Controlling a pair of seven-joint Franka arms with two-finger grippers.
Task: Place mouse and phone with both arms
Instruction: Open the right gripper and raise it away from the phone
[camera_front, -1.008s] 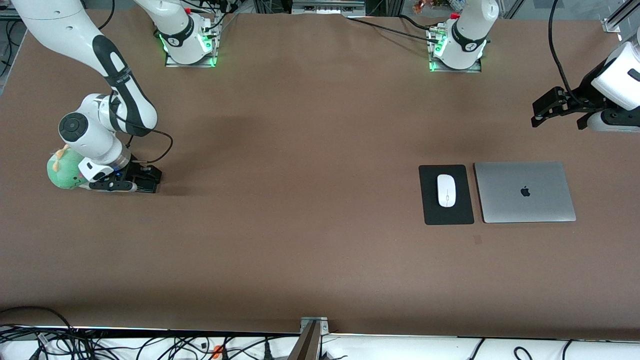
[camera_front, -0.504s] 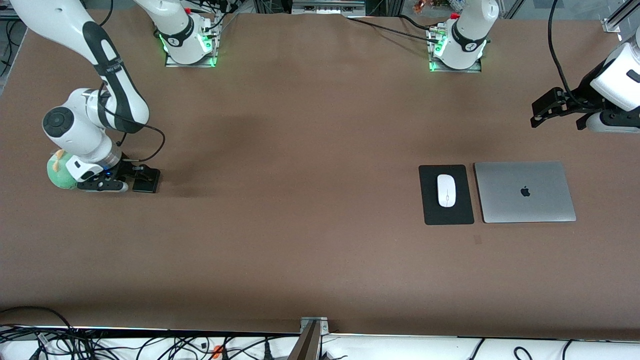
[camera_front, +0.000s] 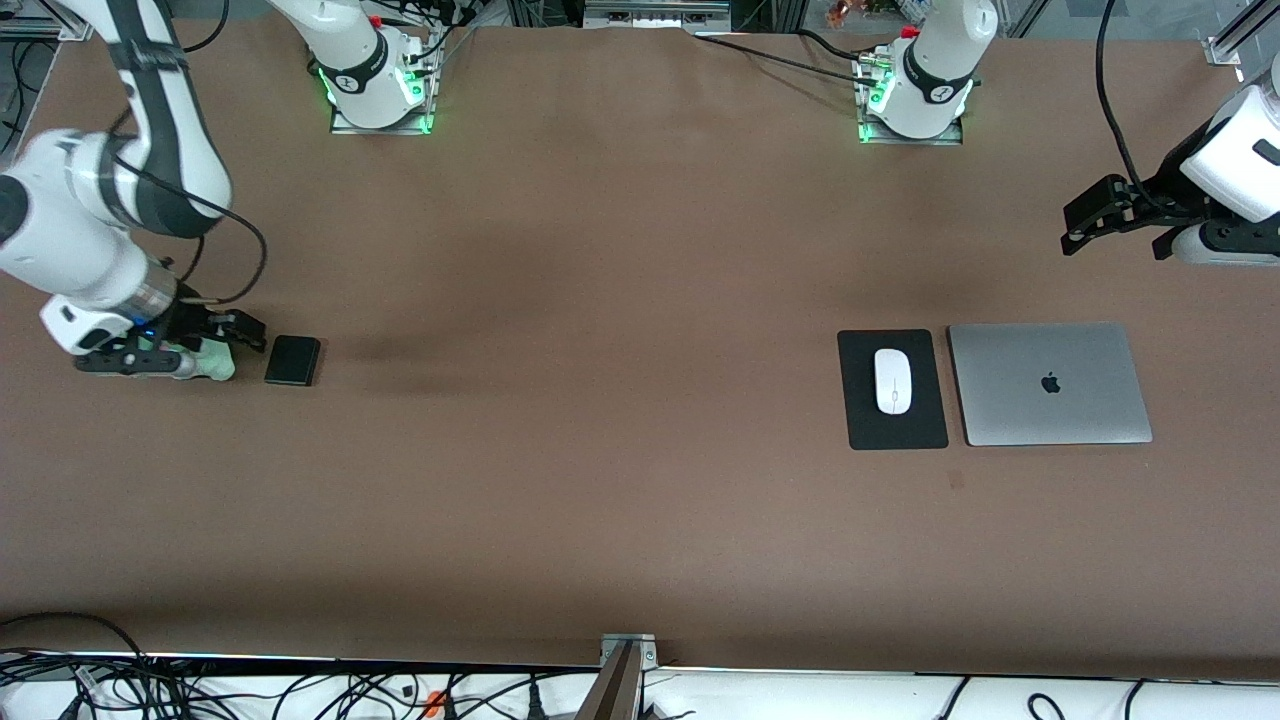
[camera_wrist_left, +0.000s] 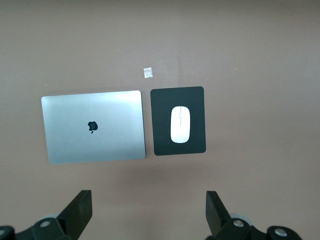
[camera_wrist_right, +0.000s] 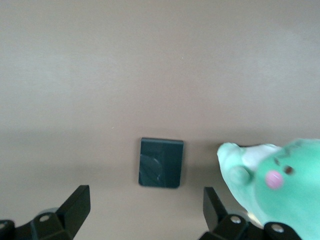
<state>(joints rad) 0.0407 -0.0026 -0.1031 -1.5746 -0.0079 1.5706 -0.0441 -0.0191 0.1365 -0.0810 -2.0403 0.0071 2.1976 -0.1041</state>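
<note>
The white mouse (camera_front: 893, 381) (camera_wrist_left: 180, 124) lies on a black mouse pad (camera_front: 860, 420) (camera_wrist_left: 161, 140) beside a closed silver laptop. The black phone (camera_front: 292, 360) (camera_wrist_right: 161, 162) lies flat on the table toward the right arm's end. My right gripper (camera_front: 235, 335) (camera_wrist_right: 145, 200) is open and hangs well above the table between the phone and a green plush toy, touching neither. My left gripper (camera_front: 1115, 238) (camera_wrist_left: 148, 200) is open and empty, up over bare table toward the left arm's end, and the arm waits there.
The green plush toy (camera_front: 212, 362) (camera_wrist_right: 272, 187) sits beside the phone, mostly hidden under the right hand in the front view. The silver laptop (camera_front: 1050, 383) (camera_wrist_left: 93, 126) lies next to the pad. A small paper scrap (camera_wrist_left: 147, 72) lies near the pad.
The right arm has drawn back from the phone toward its own end of the table, leaving the phone uncovered on the table. It now covers most of the plush. The left arm has not moved.
</note>
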